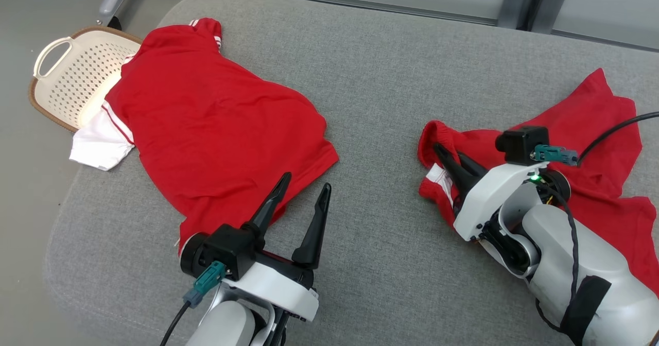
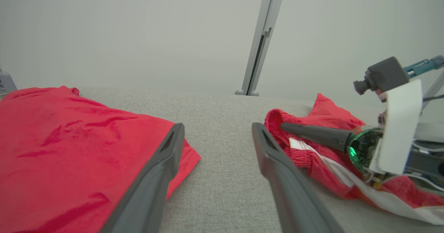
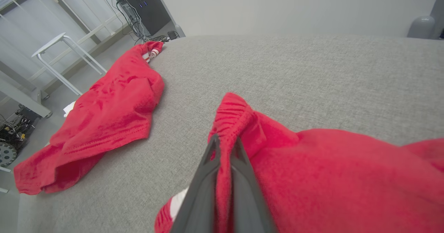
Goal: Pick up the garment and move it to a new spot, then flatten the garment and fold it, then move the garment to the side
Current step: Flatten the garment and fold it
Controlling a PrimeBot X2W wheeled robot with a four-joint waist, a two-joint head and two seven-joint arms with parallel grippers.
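Observation:
The garment (image 1: 592, 124), red shorts with an elastic waistband and a white stripe, lies crumpled on the right of the grey padded table (image 1: 386, 68). My right gripper (image 1: 448, 153) is shut on the waistband at the garment's left end; the right wrist view shows red cloth (image 3: 329, 174) pinched between the closed fingers (image 3: 226, 139). My left gripper (image 1: 306, 181) stands open over bare table just off the hem of a red shirt, holding nothing. The left wrist view has its fingers spread (image 2: 218, 126), with the garment (image 2: 326, 115) and a right finger (image 2: 312, 133) at the right.
A red shirt (image 1: 216, 130) with white sleeve trim lies spread on the table's left, one end over a cream perforated basket (image 1: 77, 73) at the edge. Bare grey surface separates shirt and garment. A white stool (image 3: 59, 39) stands on the floor beyond the table.

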